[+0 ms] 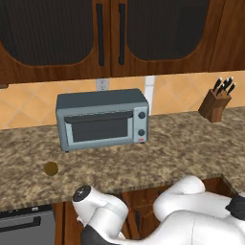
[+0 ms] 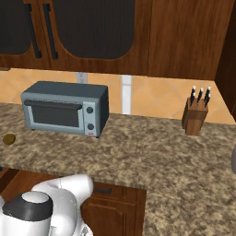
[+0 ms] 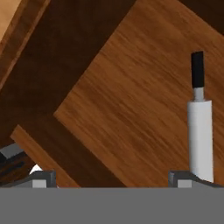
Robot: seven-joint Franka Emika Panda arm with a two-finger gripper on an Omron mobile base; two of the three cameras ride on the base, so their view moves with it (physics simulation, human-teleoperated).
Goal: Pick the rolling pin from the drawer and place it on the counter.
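Note:
In the hand view, the rolling pin (image 3: 200,135) lies on the wooden floor of the drawer (image 3: 131,105), a pale cylinder with its black handle pointing up the picture. My gripper (image 3: 114,179) is open, its fingers (image 3: 41,177) set wide apart. The pin sits right at the right-hand fingertip, off to the side of the gap, and its lower end is hidden behind that tip. The speckled granite counter (image 1: 158,153) (image 2: 156,147) runs above the drawer, and the arm reaches down below its front edge.
A grey toaster oven (image 1: 102,119) (image 2: 64,108) stands at the back of the counter. A small brown ball (image 1: 50,168) (image 2: 9,138) lies near the front edge to the left. A knife block (image 1: 216,103) (image 2: 195,115) stands at the right. A dark appliance front (image 1: 24,225) is below left.

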